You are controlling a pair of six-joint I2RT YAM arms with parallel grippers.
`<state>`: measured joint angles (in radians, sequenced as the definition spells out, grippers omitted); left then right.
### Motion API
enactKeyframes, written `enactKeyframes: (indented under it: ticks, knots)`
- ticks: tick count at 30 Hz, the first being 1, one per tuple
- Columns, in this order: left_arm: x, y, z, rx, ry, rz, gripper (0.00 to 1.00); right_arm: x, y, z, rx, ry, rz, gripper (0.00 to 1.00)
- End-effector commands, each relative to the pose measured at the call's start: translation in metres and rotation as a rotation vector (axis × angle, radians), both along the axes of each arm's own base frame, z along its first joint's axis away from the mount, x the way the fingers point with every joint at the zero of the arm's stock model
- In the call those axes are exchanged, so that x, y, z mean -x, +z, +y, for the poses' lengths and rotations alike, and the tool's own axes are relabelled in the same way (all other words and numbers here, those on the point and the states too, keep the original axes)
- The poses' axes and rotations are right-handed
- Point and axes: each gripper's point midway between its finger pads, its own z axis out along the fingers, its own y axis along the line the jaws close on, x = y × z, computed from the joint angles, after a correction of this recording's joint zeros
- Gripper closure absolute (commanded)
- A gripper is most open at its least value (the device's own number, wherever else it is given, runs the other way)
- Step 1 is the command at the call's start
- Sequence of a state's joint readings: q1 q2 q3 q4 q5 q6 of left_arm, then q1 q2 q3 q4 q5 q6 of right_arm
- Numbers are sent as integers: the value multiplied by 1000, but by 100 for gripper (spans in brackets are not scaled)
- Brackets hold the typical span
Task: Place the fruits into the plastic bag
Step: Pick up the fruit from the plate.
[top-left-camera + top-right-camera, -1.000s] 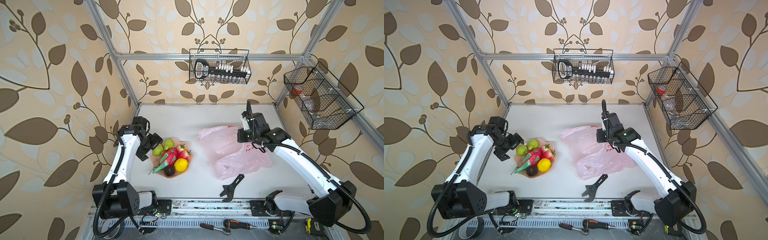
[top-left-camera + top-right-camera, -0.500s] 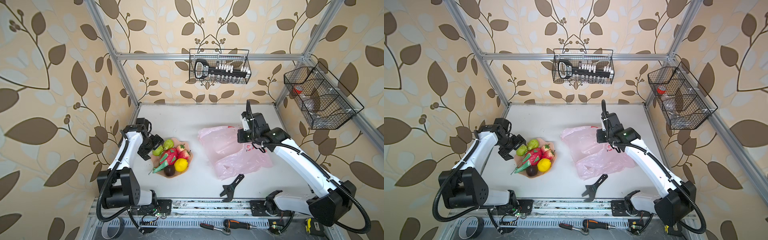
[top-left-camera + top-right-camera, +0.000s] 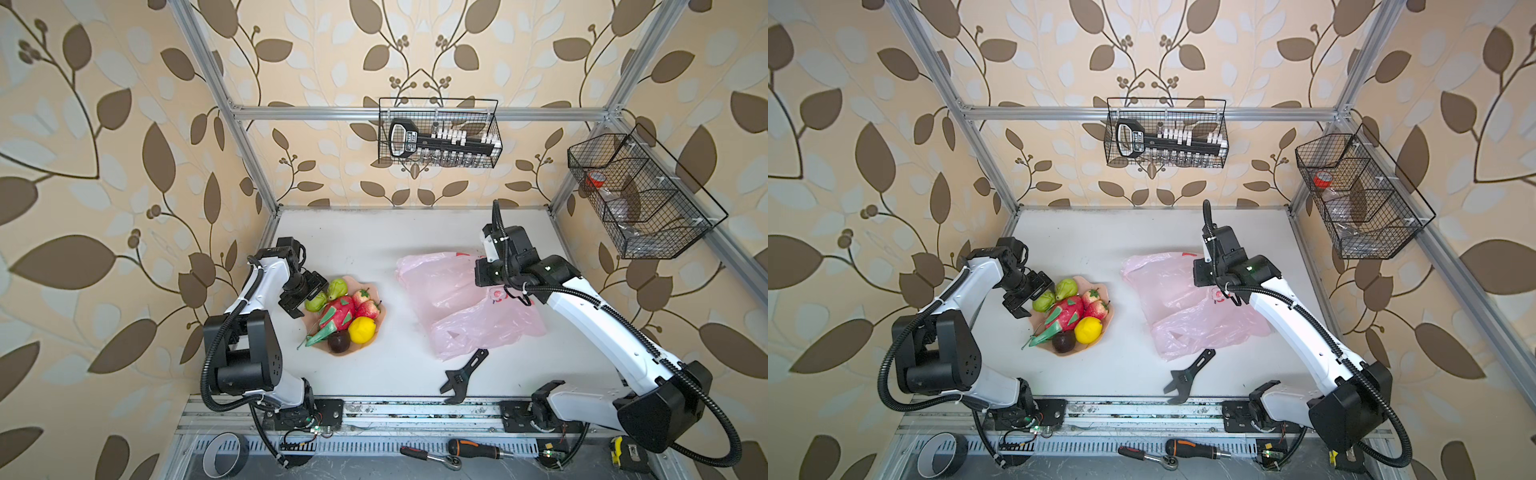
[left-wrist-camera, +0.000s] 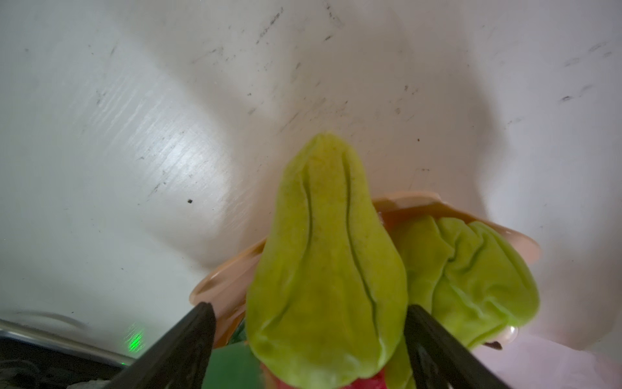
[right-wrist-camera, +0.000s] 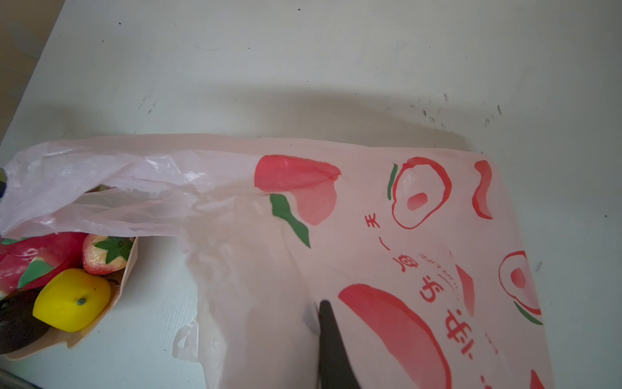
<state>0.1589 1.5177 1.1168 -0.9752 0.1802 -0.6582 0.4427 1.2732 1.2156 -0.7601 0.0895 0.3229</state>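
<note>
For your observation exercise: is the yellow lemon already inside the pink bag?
No, the lemon sits on the peach plate, apart from the plastic bag.

Beige wallpaper point(image 3: 104, 174) with brown leaves all round, silver frame bars point(image 3: 311, 112) up top, back basket point(image 3: 439, 160) and side basket point(image 3: 648, 224) hanging, white tabletop point(image 3: 374, 237) brightly lit

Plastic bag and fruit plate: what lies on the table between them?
Only bare white table lies between the plate and the plastic bag, as both top views show.

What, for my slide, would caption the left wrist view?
Open fingers straddle a green fruit at the plate's edge.
</note>
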Motion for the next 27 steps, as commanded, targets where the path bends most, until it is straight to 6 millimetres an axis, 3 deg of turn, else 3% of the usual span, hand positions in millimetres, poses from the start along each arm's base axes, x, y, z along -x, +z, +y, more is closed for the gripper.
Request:
enactKeyframes:
  ticks: [1,20,27]
  knots:
    - [2,-4,3,3,-6,5,12,1,-7,-1,25,13,22,100]
    - [8,-9,-3,32,-19,11,27,1,-4,-1,20,13,12,100]
    - [8,-1,-6,44,-14,-9,35,0,1,0,11,15,0,100]
